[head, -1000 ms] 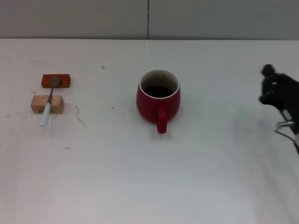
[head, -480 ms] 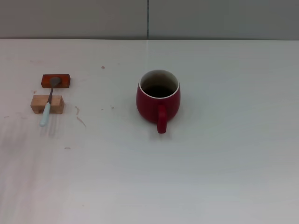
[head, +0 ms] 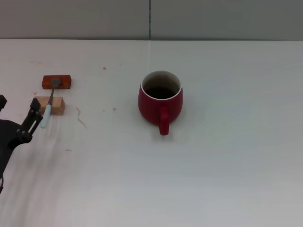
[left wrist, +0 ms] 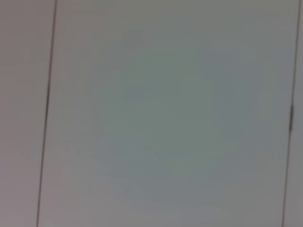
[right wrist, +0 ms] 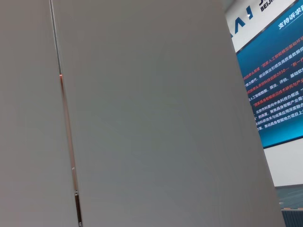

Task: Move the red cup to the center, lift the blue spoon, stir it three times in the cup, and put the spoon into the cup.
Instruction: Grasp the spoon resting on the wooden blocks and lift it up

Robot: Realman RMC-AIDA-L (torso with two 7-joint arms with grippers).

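The red cup (head: 160, 100) stands upright near the middle of the white table (head: 213, 156), its handle (head: 164, 123) pointing toward me. The blue spoon (head: 47, 112) lies at the far left, its grey bowl on a small red-orange block (head: 57, 82) and its pale handle across a wooden block (head: 56, 105). My left gripper (head: 18, 109) has come in at the left edge, open, just in front of and beside the spoon's handle end, one fingertip (head: 34, 113) close to it. My right gripper is out of view. Both wrist views show wall panels.
A grey panelled wall (head: 151, 19) runs along the table's far edge. The wall's seams show in the left wrist view (left wrist: 47, 94). A blue poster (right wrist: 270, 85) shows in the right wrist view.
The right gripper left the head view at the right edge a second ago. The left gripper has now entered at the left edge near the spoon. Cup and spoon have not moved.
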